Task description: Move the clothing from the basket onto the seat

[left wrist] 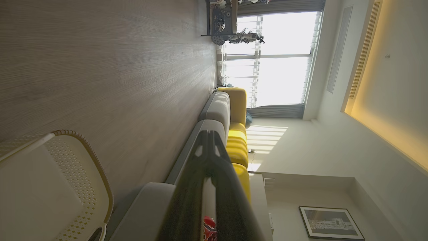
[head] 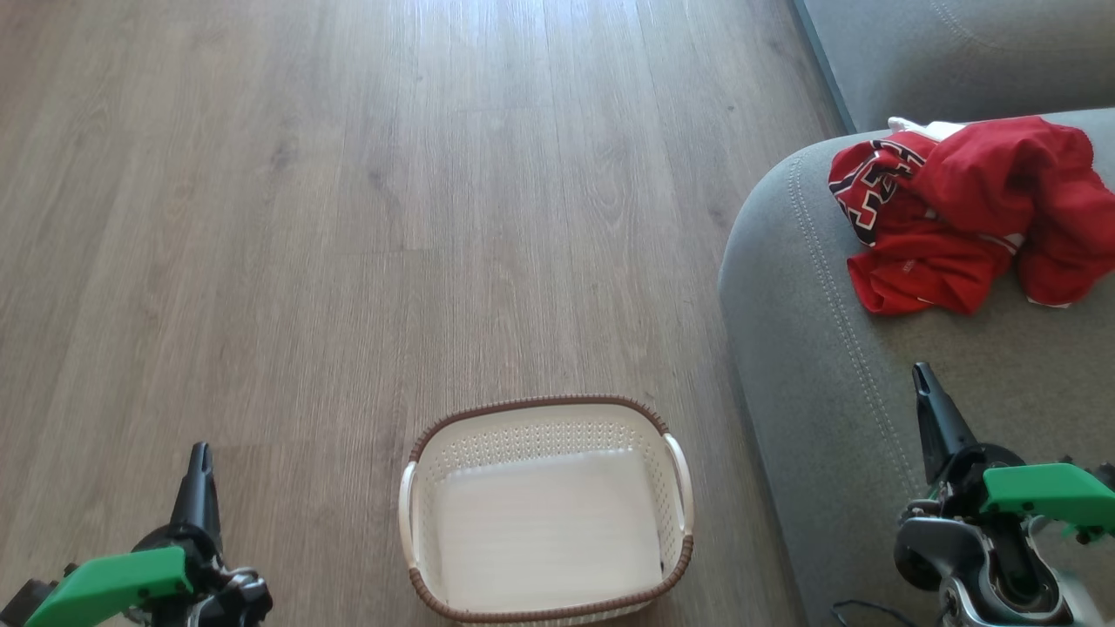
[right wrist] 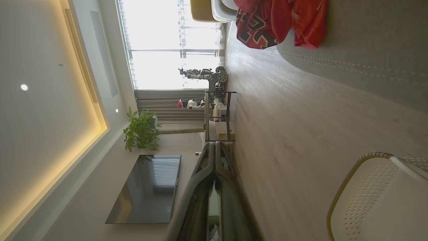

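The red clothing (head: 967,213) lies bunched on the grey seat (head: 827,366) at the upper right of the head view, its black-and-white numerals showing on the left fold; in the right wrist view the clothing (right wrist: 281,20) sits at the top. The cream basket (head: 547,509) with its brown rim stands on the floor at the bottom centre, nothing inside it. My left gripper (head: 199,455) is shut with nothing in it, low at the left of the basket. My right gripper (head: 922,376) is shut with nothing in it, over the seat's front edge, well below the clothing.
Wood-look floor (head: 348,218) stretches ahead and to the left. A second seat section (head: 949,48) sits at the top right. In the right wrist view a small shelf stand (right wrist: 217,113), a potted plant (right wrist: 142,132) and a dark screen (right wrist: 147,190) line the far wall.
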